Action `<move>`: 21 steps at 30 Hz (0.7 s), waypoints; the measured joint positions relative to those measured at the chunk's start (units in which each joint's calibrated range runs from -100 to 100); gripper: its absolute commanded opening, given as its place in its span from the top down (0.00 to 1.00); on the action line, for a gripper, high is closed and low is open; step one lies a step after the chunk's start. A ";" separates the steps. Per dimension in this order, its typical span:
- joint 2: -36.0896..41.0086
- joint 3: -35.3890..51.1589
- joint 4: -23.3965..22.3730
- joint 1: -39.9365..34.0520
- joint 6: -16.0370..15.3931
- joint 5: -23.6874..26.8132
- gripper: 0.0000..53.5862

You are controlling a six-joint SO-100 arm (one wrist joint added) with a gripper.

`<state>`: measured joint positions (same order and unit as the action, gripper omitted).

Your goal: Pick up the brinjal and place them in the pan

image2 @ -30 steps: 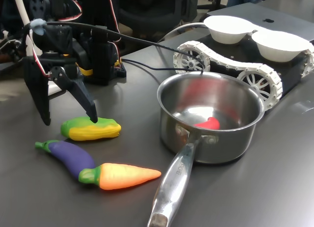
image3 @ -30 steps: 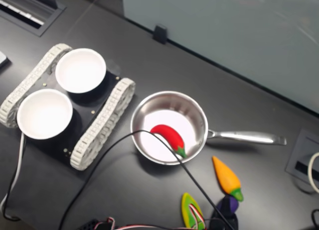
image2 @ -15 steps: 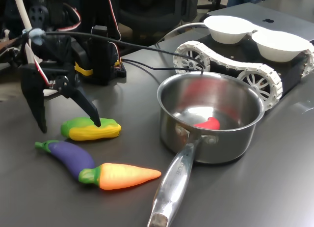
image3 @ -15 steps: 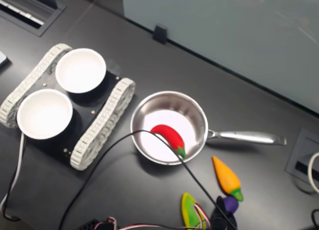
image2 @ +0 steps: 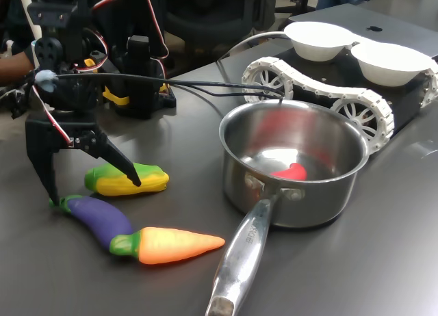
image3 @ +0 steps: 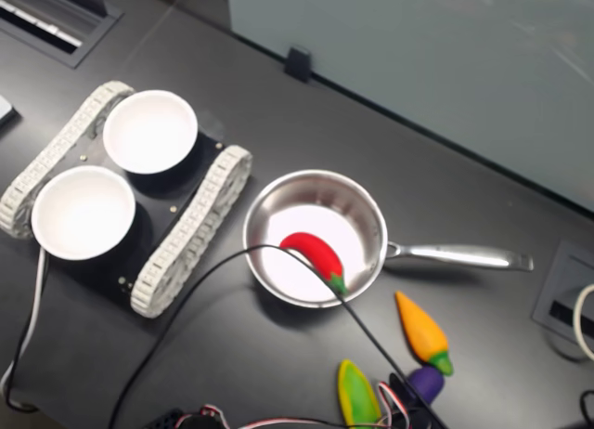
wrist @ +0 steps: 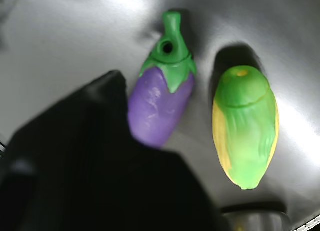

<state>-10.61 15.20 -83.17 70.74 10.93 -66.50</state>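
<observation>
The gripper (image2: 92, 189) hangs low over the dark table (image2: 383, 247) with its jaws spread wide and nothing between them; in the first exterior view one black finger (image2: 42, 167) comes down at the stem end of the brinjal (image2: 96, 217), while the other finger reaches toward the corn toy (image2: 126, 179), its tip in front of the yellow part; whether either tip touches anything I cannot tell. The brinjal lies flat on the table, near the first exterior view's lower left, its blunt end against the green top of the carrot (image2: 171, 245); the corn lies just behind it, and in the wrist view brinjal (wrist: 160, 103) and corn (wrist: 246, 126) rest side by side with a strip of table between them, a black part of the gripper covering the brinjal's rounded end. The pan (image2: 294, 162) stands well apart to the first exterior view's right, upright, its long handle pointing toward the camera; a red chilli toy (image3: 314, 255) lies inside it; behind the pan sits a tracked vehicle (image3: 176, 234) carrying two white bowls (image3: 150, 130).
</observation>
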 measured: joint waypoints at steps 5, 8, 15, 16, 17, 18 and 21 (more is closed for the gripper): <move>0.00 0.00 0.68 0.00 0.00 -2.05 0.06; 0.00 0.00 1.70 -0.11 0.00 -3.13 0.08; 0.00 0.00 3.40 -0.44 0.92 -5.03 0.12; 0.00 0.00 3.74 -0.44 0.92 -5.18 0.12; 0.00 0.00 4.08 -0.44 0.92 -5.32 0.13; 0.00 0.00 4.33 -0.44 0.92 -5.52 0.13; 0.00 -1.09 6.80 -0.44 0.92 -6.20 0.13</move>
<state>-10.61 14.12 -76.37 70.30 11.85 -72.70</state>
